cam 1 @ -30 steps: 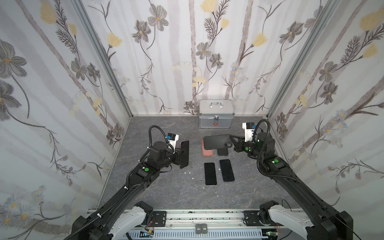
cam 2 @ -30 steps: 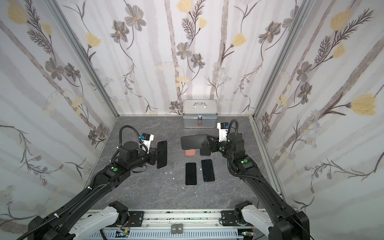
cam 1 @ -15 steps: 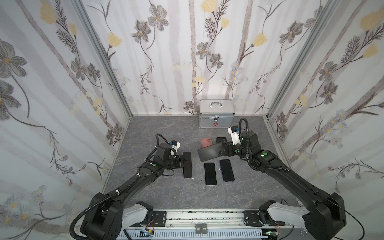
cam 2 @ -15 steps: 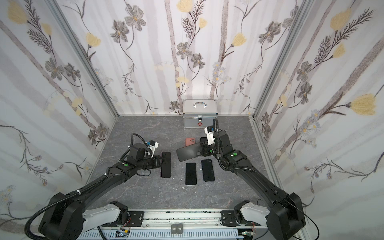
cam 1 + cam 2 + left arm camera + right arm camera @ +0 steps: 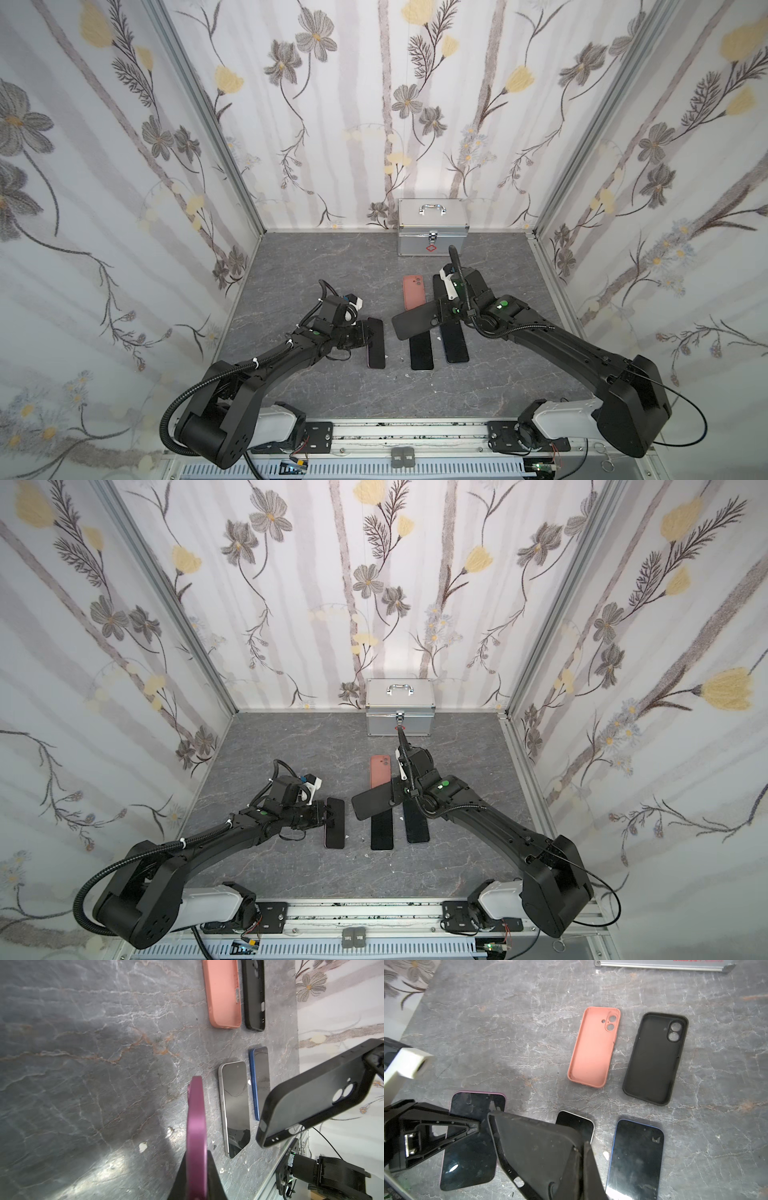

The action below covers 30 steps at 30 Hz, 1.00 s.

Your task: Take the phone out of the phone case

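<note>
A purple phone [image 5: 376,345] [image 5: 335,823] lies flat, screen up, low over the grey table, left of the two other phones. My left gripper [image 5: 365,332] [image 5: 197,1157] is shut on its edge; the phone [image 5: 196,1118] shows edge-on between the fingers. Whether it rests on the table I cannot tell. My right gripper [image 5: 440,313] [image 5: 581,1147] is shut on the rim of the empty black phone case [image 5: 415,326] [image 5: 537,1147], held tilted above the row of phones. The case [image 5: 311,1101] hangs in the air in the left wrist view.
A silver-edged phone [image 5: 577,1126] and a blue-edged phone [image 5: 635,1157] lie screen up side by side. Behind them lie an empty pink case [image 5: 593,1047] and an empty black case [image 5: 654,1057]. A metal box [image 5: 432,226] stands at the back wall.
The left gripper has brought the purple phone from upright and raised down to flat near the table. The right gripper has carried the black case lower and toward the middle, over the phones.
</note>
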{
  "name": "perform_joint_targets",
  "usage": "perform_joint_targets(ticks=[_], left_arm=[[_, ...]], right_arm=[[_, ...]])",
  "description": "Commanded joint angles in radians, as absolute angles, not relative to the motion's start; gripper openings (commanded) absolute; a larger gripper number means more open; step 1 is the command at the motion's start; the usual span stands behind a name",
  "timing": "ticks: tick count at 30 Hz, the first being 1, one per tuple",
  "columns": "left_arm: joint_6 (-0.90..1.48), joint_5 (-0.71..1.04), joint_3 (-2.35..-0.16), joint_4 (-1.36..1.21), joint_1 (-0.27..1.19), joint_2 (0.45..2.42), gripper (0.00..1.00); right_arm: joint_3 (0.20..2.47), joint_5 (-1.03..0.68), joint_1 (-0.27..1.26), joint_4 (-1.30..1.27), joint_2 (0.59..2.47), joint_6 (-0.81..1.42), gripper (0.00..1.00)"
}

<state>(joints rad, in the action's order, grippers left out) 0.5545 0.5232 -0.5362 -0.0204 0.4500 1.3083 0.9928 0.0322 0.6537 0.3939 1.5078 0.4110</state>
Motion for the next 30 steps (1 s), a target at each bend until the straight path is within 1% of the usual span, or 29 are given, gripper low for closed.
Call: perform_joint_targets(ticks=[1, 6, 10, 15, 18, 24, 30], left_arm=[[0.568, 0.515, -0.535, -0.093, 0.451, 1.322, 0.0], [0.591, 0.551, -0.537, -0.162, 0.46, 1.38, 0.0], [0.643, 0.587, -0.514, -0.27, 0.468, 1.421, 0.0], [0.648, 0.584, -0.528, -0.305, 0.484, 1.482, 0.0], [0.649, 0.59, -0.541, -0.311, 0.491, 1.509, 0.0], [0.653, 0.583, -0.536, -0.311, 0.493, 1.528, 0.0], [0.662, 0.572, -0.526, -0.313, 0.495, 1.541, 0.11]], right_arm=[[1.008, 0.062, 0.666, 0.405, 1.535, 0.459, 0.0], [1.021, 0.105, 0.687, 0.417, 1.568, 0.487, 0.0], [1.022, 0.119, 0.691, 0.423, 1.579, 0.498, 0.0], [1.026, 0.145, 0.701, 0.448, 1.588, 0.493, 0.0], [1.029, 0.149, 0.707, 0.453, 1.631, 0.491, 0.0], [1.039, 0.201, 0.728, 0.449, 1.667, 0.506, 0.0], [1.063, 0.214, 0.741, 0.448, 1.709, 0.516, 0.0]])
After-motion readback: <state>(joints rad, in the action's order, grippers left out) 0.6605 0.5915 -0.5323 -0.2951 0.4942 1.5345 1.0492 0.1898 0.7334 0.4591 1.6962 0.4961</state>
